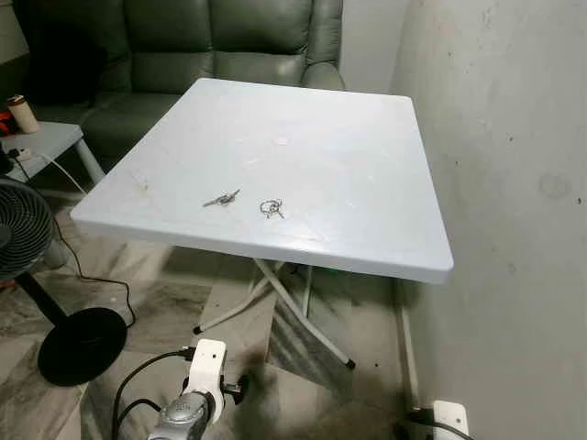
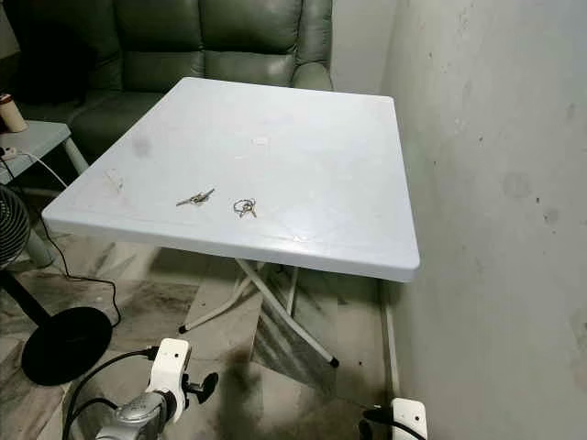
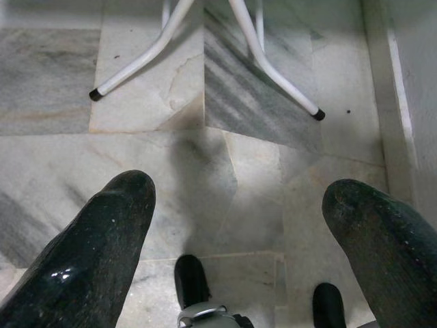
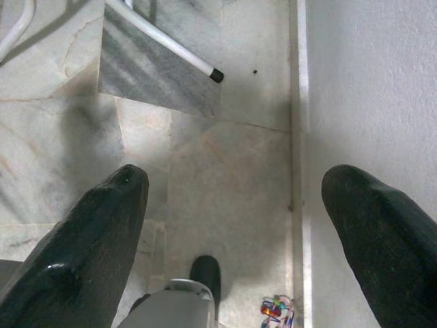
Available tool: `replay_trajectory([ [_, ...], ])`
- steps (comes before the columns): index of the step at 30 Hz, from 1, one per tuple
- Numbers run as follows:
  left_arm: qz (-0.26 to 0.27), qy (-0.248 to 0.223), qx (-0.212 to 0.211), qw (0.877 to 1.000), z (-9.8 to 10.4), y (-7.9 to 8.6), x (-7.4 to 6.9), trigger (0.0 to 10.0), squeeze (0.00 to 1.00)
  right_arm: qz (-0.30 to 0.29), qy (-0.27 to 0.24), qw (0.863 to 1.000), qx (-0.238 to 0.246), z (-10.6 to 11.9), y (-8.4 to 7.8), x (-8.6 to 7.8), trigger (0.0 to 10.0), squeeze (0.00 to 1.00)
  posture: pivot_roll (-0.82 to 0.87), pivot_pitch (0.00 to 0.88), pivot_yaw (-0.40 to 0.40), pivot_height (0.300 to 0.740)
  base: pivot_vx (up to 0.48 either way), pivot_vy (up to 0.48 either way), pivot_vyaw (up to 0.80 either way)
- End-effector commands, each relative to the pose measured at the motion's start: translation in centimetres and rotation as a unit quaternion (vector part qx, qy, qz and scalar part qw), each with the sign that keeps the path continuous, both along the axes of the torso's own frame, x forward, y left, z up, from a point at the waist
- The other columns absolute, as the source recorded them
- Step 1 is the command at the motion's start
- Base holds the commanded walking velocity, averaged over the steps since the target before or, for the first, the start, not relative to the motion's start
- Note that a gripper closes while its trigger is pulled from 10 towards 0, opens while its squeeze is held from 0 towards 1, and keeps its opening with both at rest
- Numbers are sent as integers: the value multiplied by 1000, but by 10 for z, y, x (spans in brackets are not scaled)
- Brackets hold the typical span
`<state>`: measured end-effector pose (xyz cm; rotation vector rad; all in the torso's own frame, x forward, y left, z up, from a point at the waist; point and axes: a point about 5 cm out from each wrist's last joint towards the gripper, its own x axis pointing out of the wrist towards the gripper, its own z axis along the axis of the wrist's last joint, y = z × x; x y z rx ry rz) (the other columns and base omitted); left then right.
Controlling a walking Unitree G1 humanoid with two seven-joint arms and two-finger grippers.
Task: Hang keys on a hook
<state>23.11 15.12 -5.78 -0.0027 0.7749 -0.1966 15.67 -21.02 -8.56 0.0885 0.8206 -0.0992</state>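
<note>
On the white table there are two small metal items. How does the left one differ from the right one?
The left item is long and thin, lying at a slant; the right item is a rounder, ring-like bunch. The left one looks darker, the right one more wiry and open. Both are small, metallic, and lie apart near the front edge of the white table.

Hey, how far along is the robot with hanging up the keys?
Nothing looks done yet. The keys and a key ring lie near the front edge of the white table. Nothing is in hand: the left gripper and right gripper hang open over the marble floor. Left: pick up the keys, find a hook, hang them.
</note>
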Motion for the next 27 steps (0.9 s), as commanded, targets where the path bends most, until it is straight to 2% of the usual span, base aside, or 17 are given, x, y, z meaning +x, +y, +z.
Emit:
replay_trajectory([
  [1,3,1,0,1000,2,2,3,10000,0,4,3,1000,1,0,2,1,10000,1000,-17,0,-6,740,0,476,0],
  [2,5,1,-4,1000,2,2,3,10000,0,4,6,1000,3,-1,2,1,10000,0,-17,0,-6,740,0,472,0],
  [27,7,1,-4,1000,1,1,2,10000,0,21,10,1000,-4,-1,1,0,10000,0,1,0,-30,740,0,473,0],
])
